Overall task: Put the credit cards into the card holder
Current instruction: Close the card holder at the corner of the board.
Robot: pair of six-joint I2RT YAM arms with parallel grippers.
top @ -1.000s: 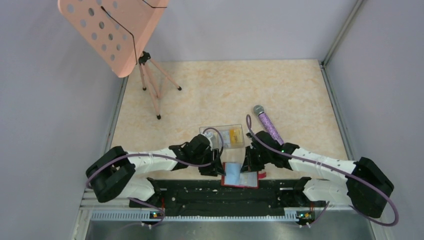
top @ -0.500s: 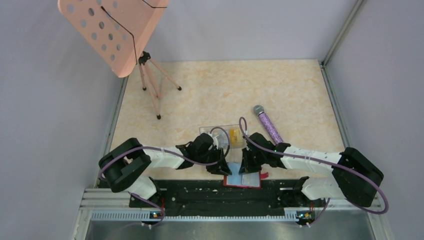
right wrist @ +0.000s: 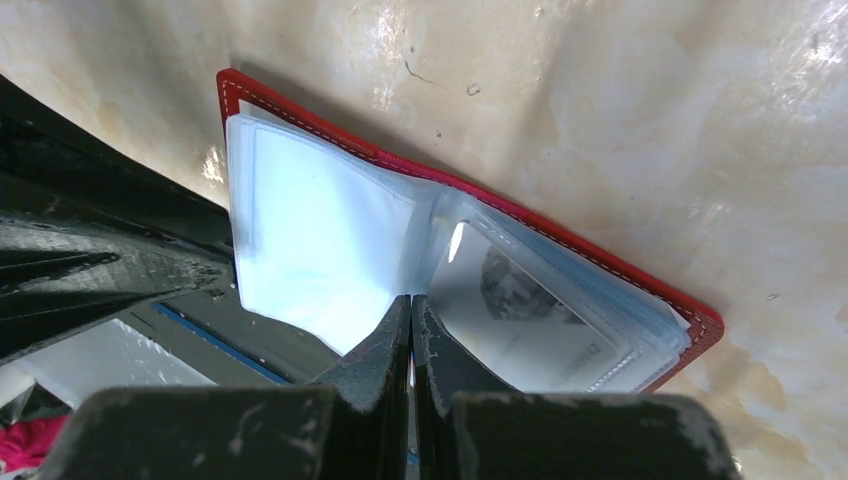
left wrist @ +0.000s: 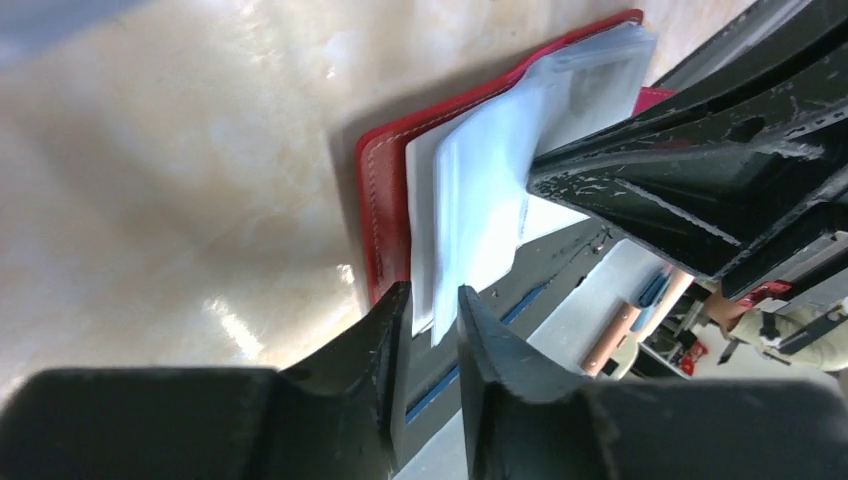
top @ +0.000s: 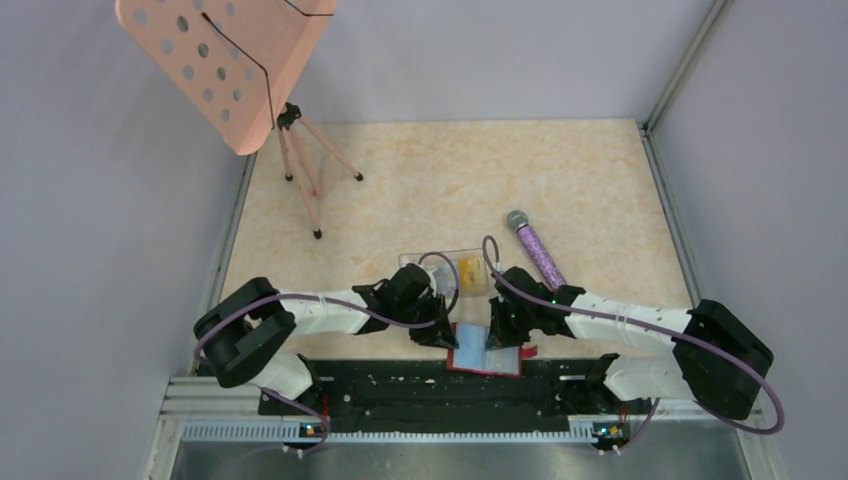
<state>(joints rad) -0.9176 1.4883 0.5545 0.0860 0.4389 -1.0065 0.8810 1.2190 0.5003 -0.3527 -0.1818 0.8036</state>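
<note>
The left tool's [left wrist: 432,297] jaws stand narrowly apart around a corner of the clear sleeves [left wrist: 480,210] of the red card holder [left wrist: 378,210] on the bench [left wrist: 150,200]. The credit cards [top: 466,268] lie in the tray [top: 480,255] behind it. The right tool [right wrist: 411,305] is clamped on the sleeves. The holder's left side is probably being gripped; next it needs folding over to the right.

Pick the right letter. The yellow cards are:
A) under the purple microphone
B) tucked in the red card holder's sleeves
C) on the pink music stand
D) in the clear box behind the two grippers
D: the top view shows the yellow cards lying inside the clear box, beyond the open red card holder.
</note>
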